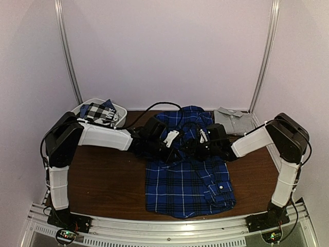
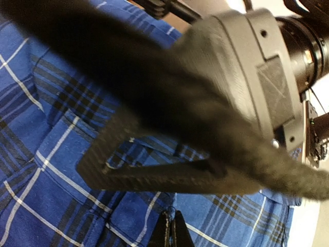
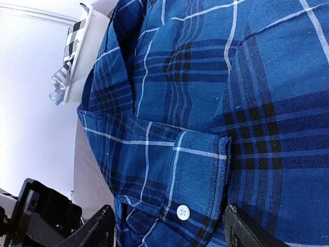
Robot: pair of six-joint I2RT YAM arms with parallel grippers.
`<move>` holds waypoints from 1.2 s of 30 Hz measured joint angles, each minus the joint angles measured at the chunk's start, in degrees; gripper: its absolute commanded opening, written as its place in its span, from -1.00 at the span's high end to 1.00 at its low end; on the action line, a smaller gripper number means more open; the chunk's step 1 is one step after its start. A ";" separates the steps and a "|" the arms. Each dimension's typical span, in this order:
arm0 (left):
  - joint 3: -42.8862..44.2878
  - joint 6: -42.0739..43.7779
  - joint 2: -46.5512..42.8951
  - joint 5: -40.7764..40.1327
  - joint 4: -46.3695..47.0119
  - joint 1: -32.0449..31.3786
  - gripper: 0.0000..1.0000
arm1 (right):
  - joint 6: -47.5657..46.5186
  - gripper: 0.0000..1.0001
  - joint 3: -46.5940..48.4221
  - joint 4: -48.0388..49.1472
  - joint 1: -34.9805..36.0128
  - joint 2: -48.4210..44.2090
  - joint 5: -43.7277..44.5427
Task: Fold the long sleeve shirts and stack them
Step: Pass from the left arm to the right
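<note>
The royal-blue plaid shirt [image 1: 185,180] lies spread on the table's middle, with a sleeve folded across its lower right. My left gripper [image 1: 175,150] is at its upper part. In the left wrist view that gripper [image 2: 172,229] is shut, with a small pinch of blue plaid cloth [image 2: 61,170] at its tips. My right gripper [image 1: 194,149] meets it from the right. It stands open [image 3: 172,229] astride a buttoned cuff [image 3: 200,175]. A plain grey shirt [image 1: 234,121] lies folded at the back right. The black-and-white check shirt [image 1: 97,112] sits bunched in the basket.
A white plastic basket [image 1: 121,110] stands at the back left corner of the brown table [image 1: 103,180]. In the left wrist view the right gripper's body [image 2: 247,67] hangs close above the cloth. Walls and metal posts close in the back and sides.
</note>
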 measured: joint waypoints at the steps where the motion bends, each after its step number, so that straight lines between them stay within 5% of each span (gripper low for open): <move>1: -0.48 -0.20 -0.11 -0.57 0.87 0.00 1.00 | -0.02 -0.46 0.00 -0.11 0.13 0.02 0.02; 20: -7.98 -2.27 -6.88 -3.69 10.43 0.00 1.00 | 2.71 -0.30 -0.26 -2.75 0.39 0.04 1.38; 30: -7.98 -2.32 -6.71 -3.02 10.38 0.00 1.00 | 5.46 0.29 1.44 -1.09 1.53 1.44 0.24; 36: -7.96 -2.40 -6.67 -3.02 10.36 0.00 1.00 | 5.97 0.87 2.12 -0.33 1.84 1.68 -0.35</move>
